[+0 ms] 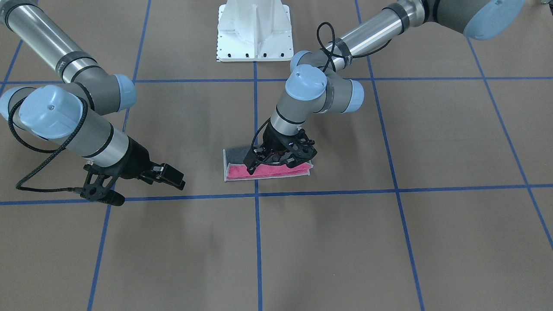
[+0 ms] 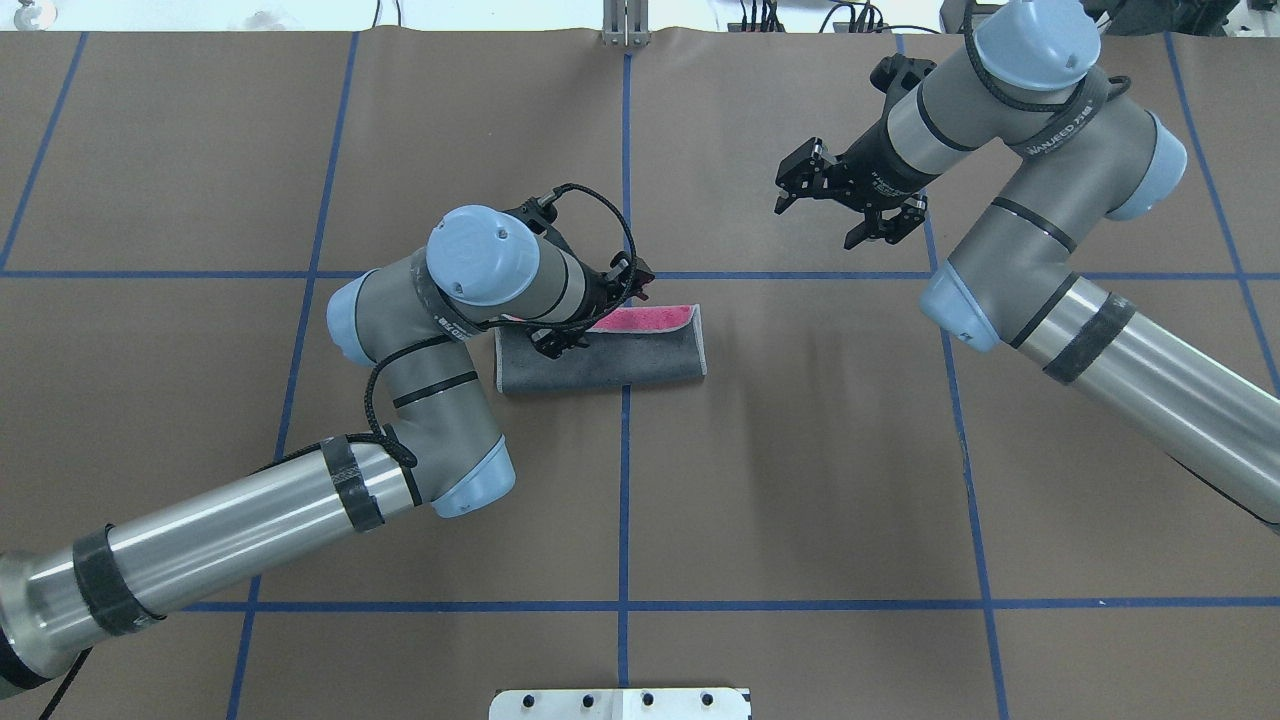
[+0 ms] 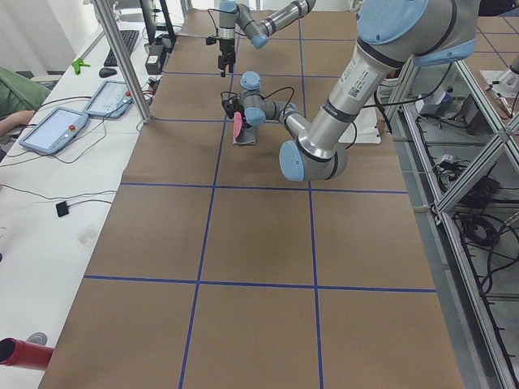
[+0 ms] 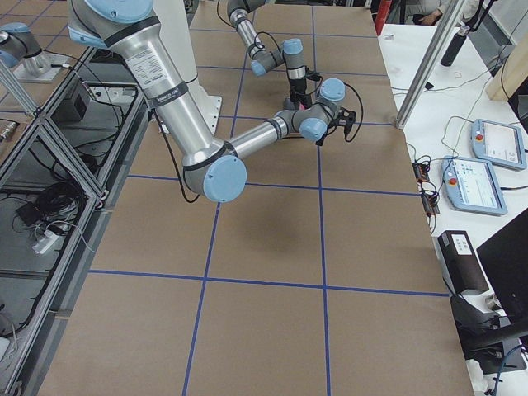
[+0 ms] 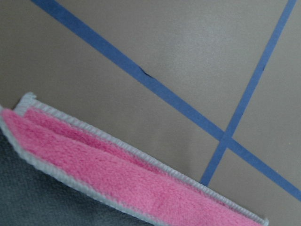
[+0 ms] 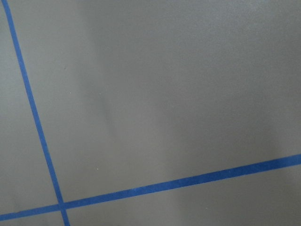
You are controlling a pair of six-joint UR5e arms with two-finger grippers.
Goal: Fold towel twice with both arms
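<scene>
The towel point(image 2: 620, 360) lies folded once near the table's middle. Its dark grey face is up and a pink strip point(image 1: 276, 171) shows along its far edge. My left gripper point(image 2: 592, 315) hangs low over the towel's middle, jaws spread and holding nothing. One fingertip point(image 1: 249, 168) is right at the pink strip. The left wrist view shows the pink layers and light grey edging point(image 5: 117, 174) lying loose, with no fingers in sight. My right gripper point(image 2: 820, 222) is open and empty above bare table, far to the right of the towel.
The white bolted pedestal point(image 1: 254, 30) stands at the robot's side of the table. Blue tape lines point(image 2: 625, 480) grid the brown surface. Operator consoles point(image 3: 53, 130) sit beyond the far edge.
</scene>
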